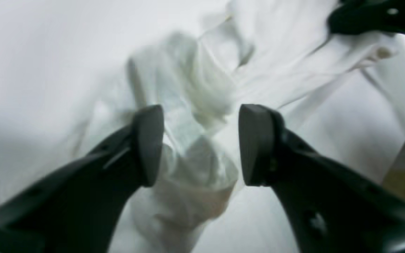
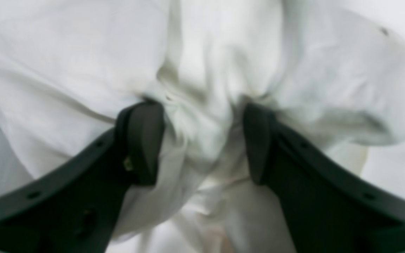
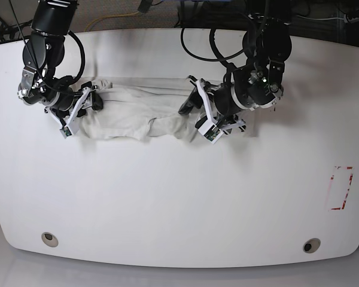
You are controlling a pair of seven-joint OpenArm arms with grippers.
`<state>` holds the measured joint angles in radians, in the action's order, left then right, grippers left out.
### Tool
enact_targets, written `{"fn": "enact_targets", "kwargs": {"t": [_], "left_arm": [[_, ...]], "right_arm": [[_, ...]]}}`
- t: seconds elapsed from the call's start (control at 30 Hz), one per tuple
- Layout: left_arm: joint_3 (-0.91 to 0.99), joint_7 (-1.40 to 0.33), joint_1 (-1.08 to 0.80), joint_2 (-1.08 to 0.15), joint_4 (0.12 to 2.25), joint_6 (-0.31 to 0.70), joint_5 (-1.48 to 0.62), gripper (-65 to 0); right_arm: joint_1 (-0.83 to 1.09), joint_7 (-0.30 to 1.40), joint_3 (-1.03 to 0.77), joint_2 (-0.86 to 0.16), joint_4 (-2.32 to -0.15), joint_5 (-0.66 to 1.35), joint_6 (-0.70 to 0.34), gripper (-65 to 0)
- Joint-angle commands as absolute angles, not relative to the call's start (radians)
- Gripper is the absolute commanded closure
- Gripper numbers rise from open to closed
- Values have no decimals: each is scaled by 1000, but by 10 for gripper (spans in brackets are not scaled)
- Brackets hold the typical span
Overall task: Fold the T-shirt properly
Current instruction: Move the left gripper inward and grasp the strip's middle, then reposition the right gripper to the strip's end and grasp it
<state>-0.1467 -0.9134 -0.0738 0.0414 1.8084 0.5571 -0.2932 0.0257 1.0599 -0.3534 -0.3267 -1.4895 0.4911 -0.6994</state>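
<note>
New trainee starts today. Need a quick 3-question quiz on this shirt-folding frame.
1. True or false: the T-shirt lies flat and neatly folded.
2. The left gripper is: A) open, B) shut on cloth.
3. Where does the red-outlined rectangle sit on the table in the base view?

Key: 1. False, it is bunched and stretched between the arms. 2. A. 3. Near the right edge, apart from the shirt.

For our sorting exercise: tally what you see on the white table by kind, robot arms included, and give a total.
T-shirt: 1
Robot arms, left gripper and right gripper: 2
Round table fittings: 2
Red-marked rectangle: 1
Total: 6
</note>
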Motion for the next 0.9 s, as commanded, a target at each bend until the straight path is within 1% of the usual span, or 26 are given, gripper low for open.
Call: {"fn": "enact_targets", "kwargs": {"t": [0.0,0.1,0.2,0.37,0.43,0.53,0.63,0.7,0.87], "left_arm": [[-160,-891,-62,47,1831,553,-309,-369],[-168,-891,-58,67,1845,516,-312,-374],[-165,-891,-53,79,1877,506,-314,-375],[-137,-891,-53,27,1903,506,-311,-372],[-93,-891,-56,-1,1908,499,-311,-372],[-19,-891,-76,-31,1900,499,-309,-362],[48,-888,-101,-56,1899,504,-309,-306],[74,-888,-113,-70,1897,504,-309,-281],[82,-886,-125,-97,1825,504,-312,-275]], "right_arm": [[7,1055,-358,-346,-1501,495,-698,-349],[4,1055,-358,-346,-1503,496,-698,-349],[-5,1055,-358,-346,-1503,496,-698,-349],[-13,1061,-381,-346,-1509,503,-698,-349],[-24,1070,-426,-343,-1532,538,-698,-349],[-30,1132,-492,-346,-1554,596,-698,-352],[-35,1182,-598,-348,-1573,676,-698,-354],[-50,1210,-676,-348,-1567,713,-698,-354],[-94,1276,-845,-378,-1486,720,-698,-354]]}}
